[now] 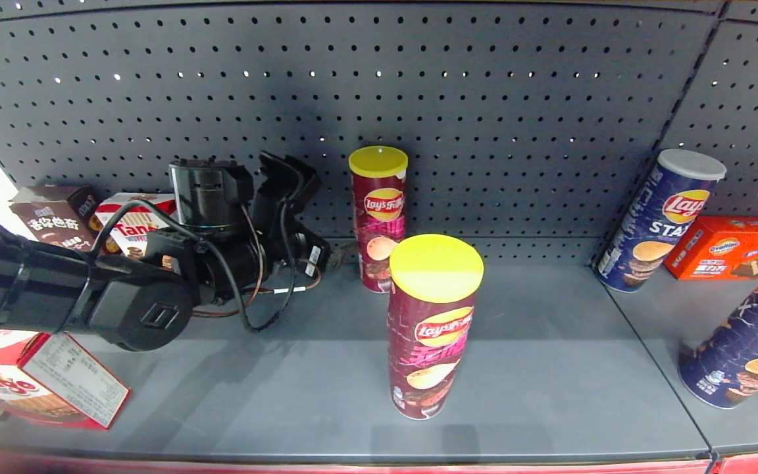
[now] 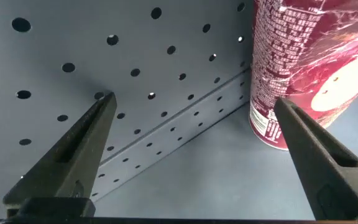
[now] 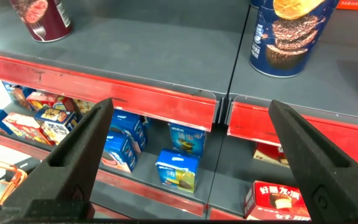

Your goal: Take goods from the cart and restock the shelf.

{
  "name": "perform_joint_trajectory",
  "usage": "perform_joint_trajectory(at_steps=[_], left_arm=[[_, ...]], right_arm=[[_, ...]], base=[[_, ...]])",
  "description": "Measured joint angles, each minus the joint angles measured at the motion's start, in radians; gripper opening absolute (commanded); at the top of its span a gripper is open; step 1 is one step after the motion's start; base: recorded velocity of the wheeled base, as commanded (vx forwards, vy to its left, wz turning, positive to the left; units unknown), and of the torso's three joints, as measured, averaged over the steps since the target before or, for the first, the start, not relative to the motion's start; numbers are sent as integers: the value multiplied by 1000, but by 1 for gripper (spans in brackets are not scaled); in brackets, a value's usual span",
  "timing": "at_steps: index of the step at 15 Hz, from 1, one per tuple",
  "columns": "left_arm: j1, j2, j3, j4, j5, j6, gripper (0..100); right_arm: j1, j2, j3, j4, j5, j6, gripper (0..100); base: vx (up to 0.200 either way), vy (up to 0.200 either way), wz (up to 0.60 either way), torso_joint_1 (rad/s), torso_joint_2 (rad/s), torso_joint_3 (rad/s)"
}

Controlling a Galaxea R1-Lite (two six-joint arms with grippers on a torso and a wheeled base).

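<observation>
Two maroon chip cans with yellow lids are standing upright on the grey shelf point(image 1: 550, 368), long axes vertical and lids facing up. The front maroon can point(image 1: 433, 329) is showing a red-and-yellow oval logo forward. The rear maroon can point(image 1: 378, 217) is standing just behind it and slightly to its left, near the pegboard point(image 1: 484, 99), with the same logo facing forward. The left gripper point(image 1: 290, 178) is hanging left of the front maroon can, beside the rear one, its fingers spread wide and gripping nothing. The right gripper point(image 3: 191, 104) is hovering forward of the front maroon can, off the shelf's red edge, jaws likewise gaping and empty. Two blue cans point(image 1: 658, 220) are standing right of the front maroon can, an orange box point(image 1: 734, 247) beside them.
</observation>
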Motion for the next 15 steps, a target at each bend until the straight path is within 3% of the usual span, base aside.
perform_joint_trajectory(at_steps=[10, 15], left_arm=[[-9, 46, -17, -2, 28, 2, 100], [-8, 38, 4, -17, 81, 9, 100]], right_arm=[[1, 0, 0, 0, 0, 0, 100], [0, 0, 0, 0, 0, 0, 100]], base=[[0, 0, 0, 0, 0, 0], [0, 0, 0, 0, 0, 0]])
